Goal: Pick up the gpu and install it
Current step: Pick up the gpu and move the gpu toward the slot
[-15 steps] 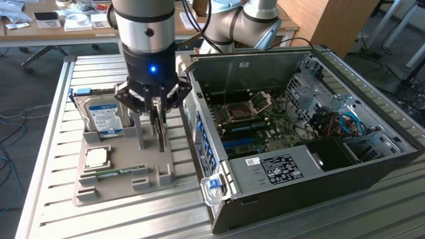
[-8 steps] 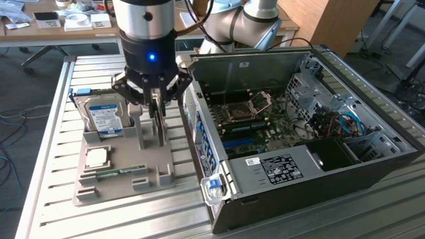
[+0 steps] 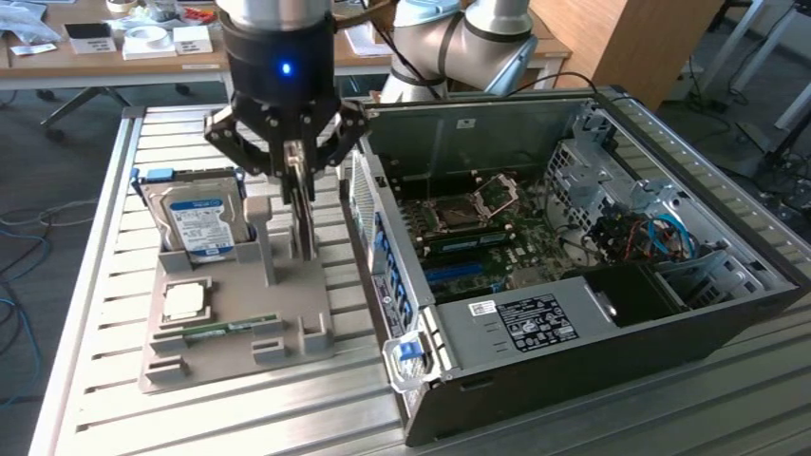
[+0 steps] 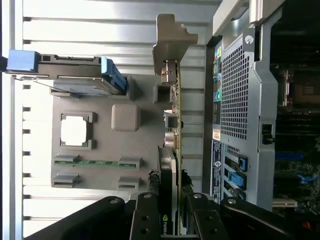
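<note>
**GPU gripped on edge at the holder, beside the open case**

The GPU stands on edge directly beneath the end effector, over the grey parts holder on the slatted tabletop. The end effector's fingers are clenched on the card's black cooler, one on each face. The card's long axis runs parallel to the wall of the computer case, which lies just beside it on the exterior view's right. The arm points straight down. I cannot tell whether the card has cleared its slot in the holder.

I reckon this is a robotics lab. An opened PC tower sits on a slotted aluminium bench, with desks behind.
</note>
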### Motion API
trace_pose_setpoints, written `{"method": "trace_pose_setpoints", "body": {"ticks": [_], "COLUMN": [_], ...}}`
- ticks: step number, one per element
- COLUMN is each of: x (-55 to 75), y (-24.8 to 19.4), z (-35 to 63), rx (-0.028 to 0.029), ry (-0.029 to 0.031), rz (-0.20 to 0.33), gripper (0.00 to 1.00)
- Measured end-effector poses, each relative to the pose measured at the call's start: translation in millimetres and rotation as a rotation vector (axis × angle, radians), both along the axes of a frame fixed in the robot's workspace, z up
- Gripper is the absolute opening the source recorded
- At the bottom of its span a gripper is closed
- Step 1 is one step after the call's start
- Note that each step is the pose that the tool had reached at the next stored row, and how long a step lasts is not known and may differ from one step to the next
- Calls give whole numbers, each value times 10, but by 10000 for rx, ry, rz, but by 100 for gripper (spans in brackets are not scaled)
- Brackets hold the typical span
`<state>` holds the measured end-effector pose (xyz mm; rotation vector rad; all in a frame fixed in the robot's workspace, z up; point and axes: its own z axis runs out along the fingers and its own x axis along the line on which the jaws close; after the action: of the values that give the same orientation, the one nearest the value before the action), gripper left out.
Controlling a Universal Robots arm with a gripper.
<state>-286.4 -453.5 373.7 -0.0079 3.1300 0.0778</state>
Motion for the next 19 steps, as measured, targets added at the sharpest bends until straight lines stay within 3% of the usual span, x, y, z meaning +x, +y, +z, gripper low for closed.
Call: {"method": "trace_pose_setpoints", "body": {"ticks": [6,10,19], "x": [0,0,0], "y": [0,0,0], "z": [240,346,384], "rx": [-1,-1,0], "ry": [0,0,0], "rz": [10,13,14], "gripper": [27,27,27]}}
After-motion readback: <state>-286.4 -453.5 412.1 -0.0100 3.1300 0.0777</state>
